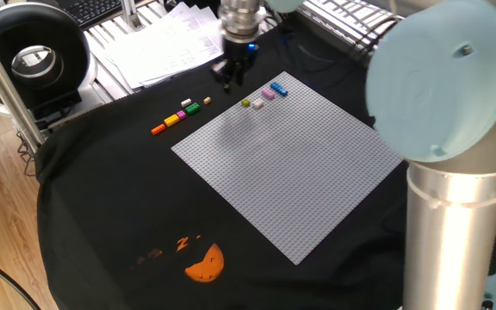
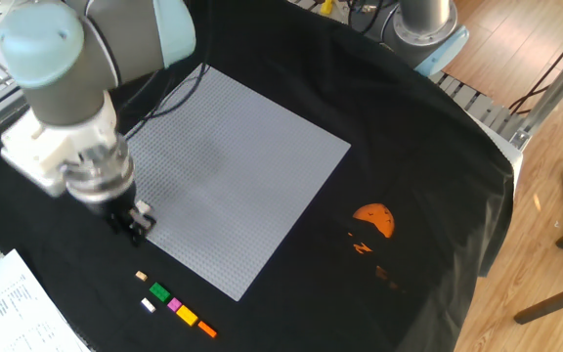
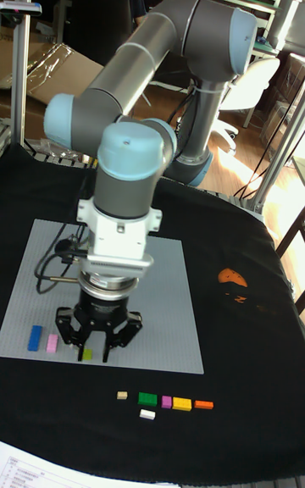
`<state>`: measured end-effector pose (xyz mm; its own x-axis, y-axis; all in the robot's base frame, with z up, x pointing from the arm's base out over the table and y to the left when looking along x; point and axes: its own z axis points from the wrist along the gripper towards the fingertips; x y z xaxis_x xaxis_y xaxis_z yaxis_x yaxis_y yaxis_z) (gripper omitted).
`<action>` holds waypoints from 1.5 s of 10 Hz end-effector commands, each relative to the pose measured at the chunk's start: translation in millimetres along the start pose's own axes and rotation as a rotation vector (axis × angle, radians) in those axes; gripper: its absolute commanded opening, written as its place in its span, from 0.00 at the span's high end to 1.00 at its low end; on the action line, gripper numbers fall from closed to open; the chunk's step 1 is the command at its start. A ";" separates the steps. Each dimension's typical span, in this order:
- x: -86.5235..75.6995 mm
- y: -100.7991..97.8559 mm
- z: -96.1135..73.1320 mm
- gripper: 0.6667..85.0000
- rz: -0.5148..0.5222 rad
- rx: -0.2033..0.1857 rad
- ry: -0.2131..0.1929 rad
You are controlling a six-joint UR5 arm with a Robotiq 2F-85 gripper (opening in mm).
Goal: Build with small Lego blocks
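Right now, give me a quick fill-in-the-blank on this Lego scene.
The blue brick sits on the grey ____. In the loose row on the black cloth, the end brick beside the yellow brick is ____. The hand is empty and ____.
Missing: baseplate; orange; open.
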<state>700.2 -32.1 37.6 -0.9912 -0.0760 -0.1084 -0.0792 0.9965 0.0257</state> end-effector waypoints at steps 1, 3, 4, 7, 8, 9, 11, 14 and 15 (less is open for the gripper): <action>-27.5 31.5 5.2 0.55 0.021 0.003 -0.008; -36.5 32.2 16.8 0.56 0.015 0.005 -0.031; -40.3 32.9 19.9 0.56 0.018 -0.002 -0.040; -46.8 39.1 22.7 0.56 0.041 -0.034 -0.055; -46.6 37.6 24.8 0.56 0.037 -0.028 -0.054; -46.2 40.3 26.1 0.56 0.050 -0.033 -0.053; -45.1 46.4 28.4 0.56 0.061 -0.047 -0.049; -37.9 45.2 32.7 0.58 0.062 -0.031 -0.037; -36.5 43.7 33.1 0.59 0.061 -0.025 -0.034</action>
<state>738.6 15.6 11.7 -0.9893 -0.0232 -0.1439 -0.0317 0.9979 0.0570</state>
